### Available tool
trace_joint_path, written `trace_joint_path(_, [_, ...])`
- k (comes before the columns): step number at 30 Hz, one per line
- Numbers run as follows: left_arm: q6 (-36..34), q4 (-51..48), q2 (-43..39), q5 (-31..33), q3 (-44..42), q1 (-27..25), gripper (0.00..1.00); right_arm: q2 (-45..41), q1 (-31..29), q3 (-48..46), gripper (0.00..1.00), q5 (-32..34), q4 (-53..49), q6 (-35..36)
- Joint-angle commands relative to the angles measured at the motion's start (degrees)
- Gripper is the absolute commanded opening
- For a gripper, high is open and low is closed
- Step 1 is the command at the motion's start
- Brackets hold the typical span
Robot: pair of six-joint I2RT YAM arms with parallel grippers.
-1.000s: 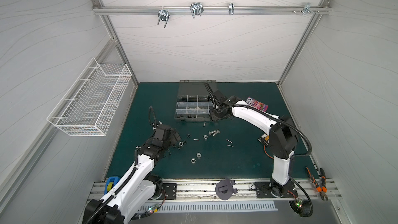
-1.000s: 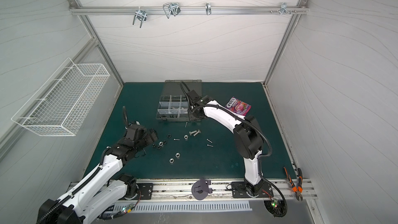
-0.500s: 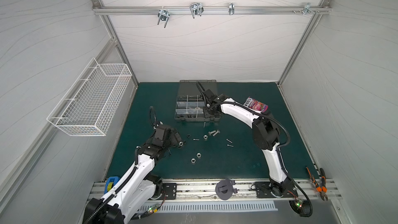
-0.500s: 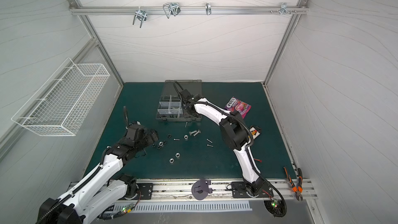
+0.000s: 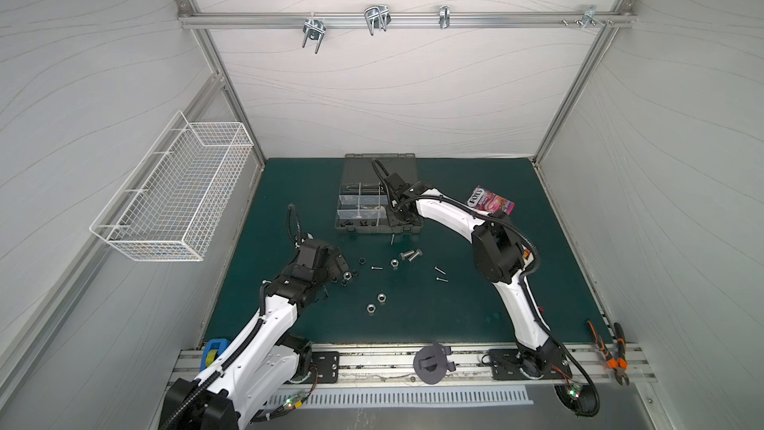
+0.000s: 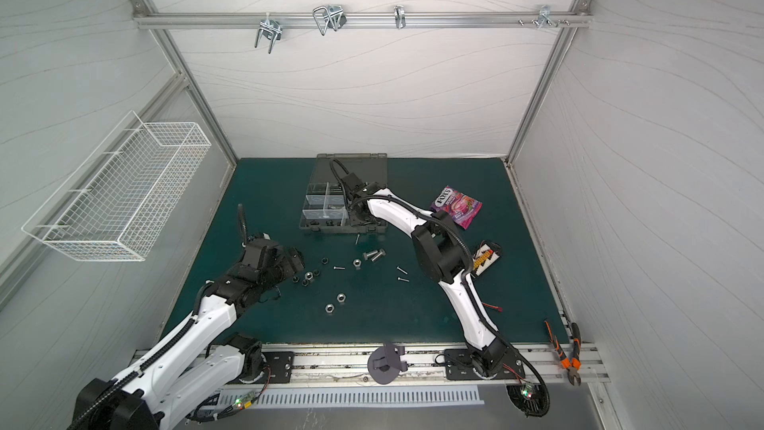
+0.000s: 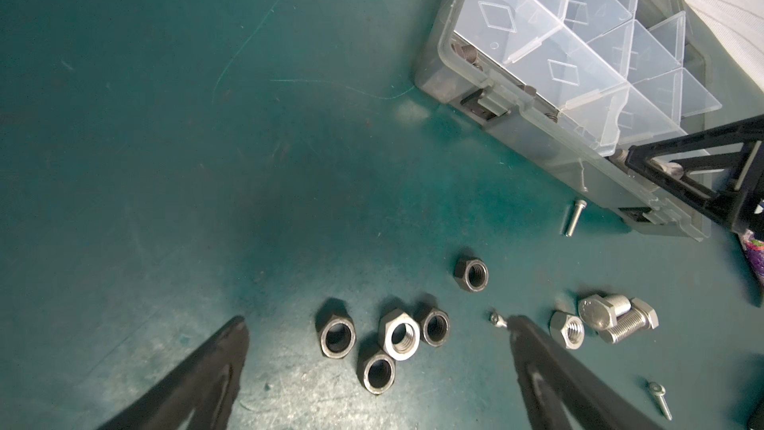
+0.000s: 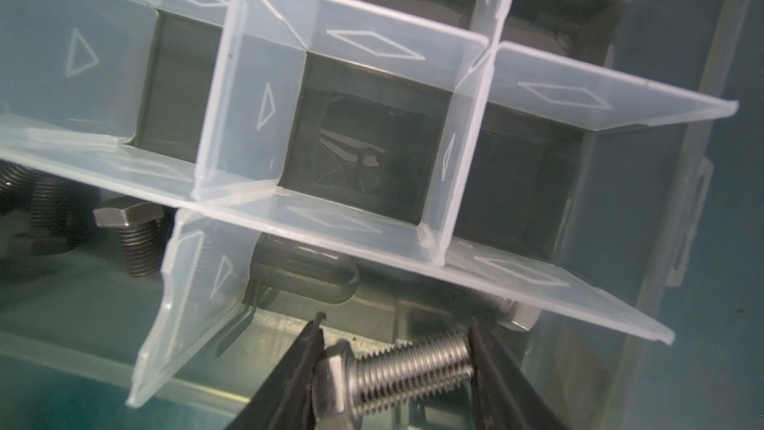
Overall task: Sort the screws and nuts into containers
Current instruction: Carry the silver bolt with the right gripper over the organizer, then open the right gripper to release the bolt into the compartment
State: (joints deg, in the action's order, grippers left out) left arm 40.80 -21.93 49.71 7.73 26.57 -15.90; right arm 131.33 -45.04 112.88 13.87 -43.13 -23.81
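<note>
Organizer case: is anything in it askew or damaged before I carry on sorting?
One short divider in the front row of the organizer case looks warped: its free end flares sideways instead of standing straight. It sits right beside where the right pincer holds a hex bolt. The other dividers look straight.

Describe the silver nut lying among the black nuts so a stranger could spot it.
On the green mat, just ahead of the open left hand, four nuts lie bunched. The silver nut sits in the middle: it alone is shiny, beside three black nuts.
</note>
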Motion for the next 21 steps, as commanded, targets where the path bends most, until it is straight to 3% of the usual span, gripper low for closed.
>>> trace_joint_path(1, [0.43,1.42,0.07,0.25,2.33,0.17,0.99,0.85,0.22,1.64,0.59,0.11,-1.53,-0.60])
trace_joint_path(7, [0.43,1.29,0.12,0.38,2.44,0.17,0.99,0.44,0.31,1.75,0.70,-0.22,-1.69,-0.72])
trace_joint_path(15, [0.42,0.32,-0.14,1.25,2.93,0.17,0.99,-4.19,0.03,-1.02,0.70,0.26,-1.83,-0.54])
trace_joint_path(21, [0.31,0.12,-0.29,1.33,3.03,0.17,0.99,-12.00,-1.28,-7.78,0.75,2.03,-0.40,-0.02])
